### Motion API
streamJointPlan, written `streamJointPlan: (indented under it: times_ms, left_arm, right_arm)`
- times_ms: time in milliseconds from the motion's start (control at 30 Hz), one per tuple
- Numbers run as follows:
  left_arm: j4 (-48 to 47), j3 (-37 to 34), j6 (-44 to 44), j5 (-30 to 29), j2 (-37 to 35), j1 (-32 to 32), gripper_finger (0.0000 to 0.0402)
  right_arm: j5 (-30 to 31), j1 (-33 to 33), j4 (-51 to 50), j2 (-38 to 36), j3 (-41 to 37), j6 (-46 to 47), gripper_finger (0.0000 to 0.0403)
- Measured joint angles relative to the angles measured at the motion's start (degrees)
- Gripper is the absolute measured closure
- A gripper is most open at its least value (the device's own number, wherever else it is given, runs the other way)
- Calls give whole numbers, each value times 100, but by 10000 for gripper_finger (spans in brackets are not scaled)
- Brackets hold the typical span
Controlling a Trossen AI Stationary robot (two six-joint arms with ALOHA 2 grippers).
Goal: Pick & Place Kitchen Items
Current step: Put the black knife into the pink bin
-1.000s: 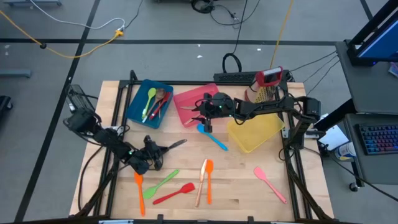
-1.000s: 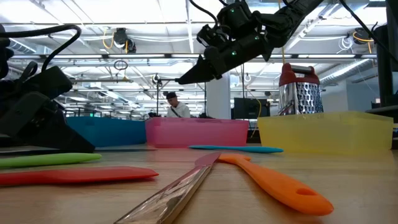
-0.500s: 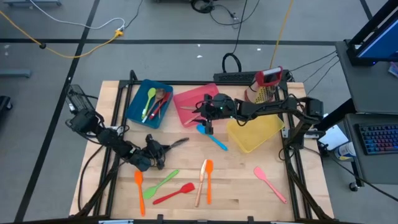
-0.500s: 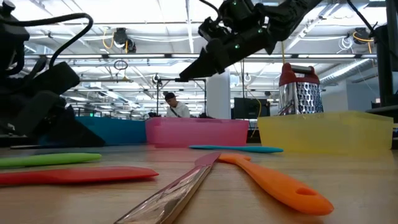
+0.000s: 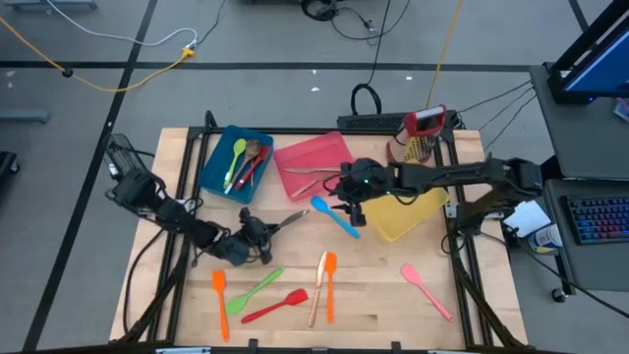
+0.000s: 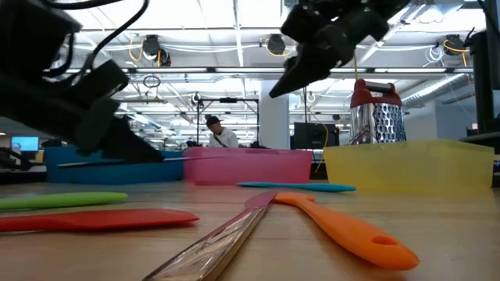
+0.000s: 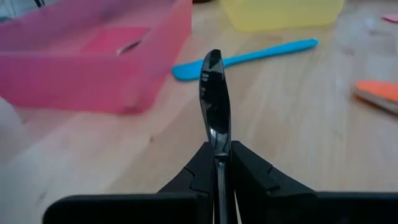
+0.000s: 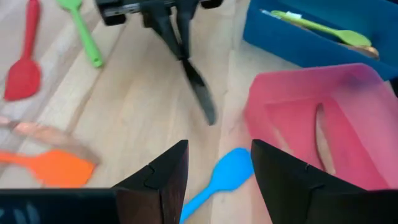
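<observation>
My left gripper [image 5: 263, 234] is shut on a black cutlery piece [image 5: 288, 219] near the table's middle, short of the pink bin [image 5: 310, 162]. My right gripper [image 5: 354, 202] hovers open over the blue spatula [image 5: 336, 218], which lies flat beside the yellow bin [image 5: 403, 211]. The right wrist view shows its fingers [image 8: 161, 180] wide apart above the blue spatula [image 8: 224, 174]. On the near part of the table lie an orange spatula [image 5: 218, 295], green spoon [image 5: 257, 287], red spatula [image 5: 277, 305], copper cutlery [image 5: 317, 285], a second orange spatula [image 5: 331, 283] and a pink spatula [image 5: 428, 290]. My left gripper pinches the black cutlery piece by one end [image 7: 216, 152] between its two fingers. The piece runs on straight ahead of the fingers, roughly level, its free end [image 7: 211, 62] pointing at the pink bin. It is lifted clear of the table [image 6: 180, 158].
The blue bin [image 5: 234, 162] at the far left holds a green spoon and other utensils. Two utensils lie in the pink bin. A red-topped grater [image 5: 423, 133] stands at the far edge behind the yellow bin. A person shows in the room beyond the table [image 6: 223, 134].
My left gripper has risen and moved toward the table's right, carrying the black cutlery piece closer to the pink bin. My right gripper has drawn away from over the pink bin, toward the right and near side, and now hangs over the blue spatula.
</observation>
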Motion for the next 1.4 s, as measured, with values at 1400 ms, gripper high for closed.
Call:
streamJointPlan:
  times_ms: [1400]
  left_arm:
    - [-2402,2263,2319,3005,-911,3749,368]
  right_arm:
    - [22,-10,2019,-2048,-2758,741,234]
